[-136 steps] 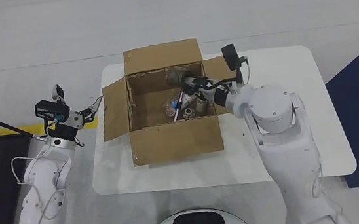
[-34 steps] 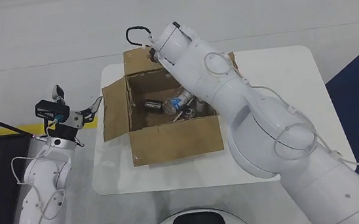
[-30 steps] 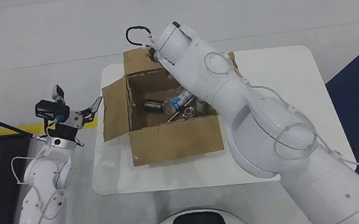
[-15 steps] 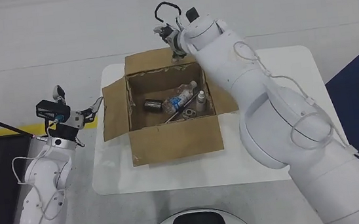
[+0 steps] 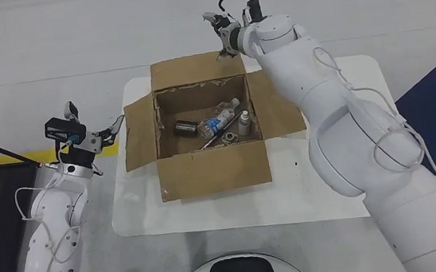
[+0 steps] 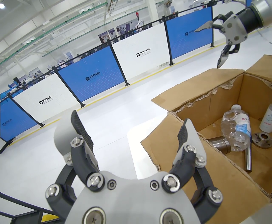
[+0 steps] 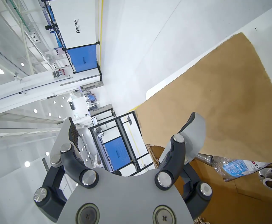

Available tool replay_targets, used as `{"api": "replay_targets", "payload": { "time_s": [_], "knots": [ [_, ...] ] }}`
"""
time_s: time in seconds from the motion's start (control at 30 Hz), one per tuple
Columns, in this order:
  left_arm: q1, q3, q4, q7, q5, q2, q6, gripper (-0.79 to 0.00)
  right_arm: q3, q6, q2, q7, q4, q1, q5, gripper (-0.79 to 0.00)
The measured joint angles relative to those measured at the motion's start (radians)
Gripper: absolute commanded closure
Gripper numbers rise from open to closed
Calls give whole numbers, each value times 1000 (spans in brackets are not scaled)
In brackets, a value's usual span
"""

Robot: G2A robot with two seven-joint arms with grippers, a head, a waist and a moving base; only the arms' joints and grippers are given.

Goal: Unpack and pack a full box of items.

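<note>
Two grippers, both spread wide and both empty. The right gripper (image 5: pixel 217 34) hangs in the air above the far flap of the box (image 5: pixel 214 172), well clear of the cardboard and touching nothing. The left gripper (image 6: pixel 130 119) is held off the left side of the table (image 5: pixel 350 170), near the box's left flap but apart from it, and points toward the far side, past the box. The box stands on the left half of the table, its top open and its flaps folded outward. Five things lie on the bottom of the box. A clear bottle (image 5: pixel 221 118) lies on its side near the middle, cap end toward the far right corner. A dark metal cylinder (image 5: pixel 184 127) lies just beside the bottle's base, toward the left wall. A thin steel rod (image 5: pixel 211 142) lies aslant near the front wall, and a round flange (image 5: pixel 230 137) sits just beside the rod's right end. A small white bottle (image 5: pixel 244 121) is near the right wall, between the flange and the clear bottle's cap end.
</note>
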Motion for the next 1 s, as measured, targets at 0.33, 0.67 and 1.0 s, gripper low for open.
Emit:
{"api": "replay_targets", "payload": {
  "time_s": [0.33, 0.67, 1.0],
  "knots": [
    [-153, 54, 177, -108, 52, -4, -14, -785, 0, 0, 0, 0, 0, 0, 0, -785],
    [-150, 53, 172, -105, 3, -4, -14, -785, 0, 0, 0, 0, 0, 0, 0, -785],
    [-197, 61, 314, -115, 53, -4, 46, -785, 107, -69, 125, 167, 0, 13, 192, -785]
  ]
}}
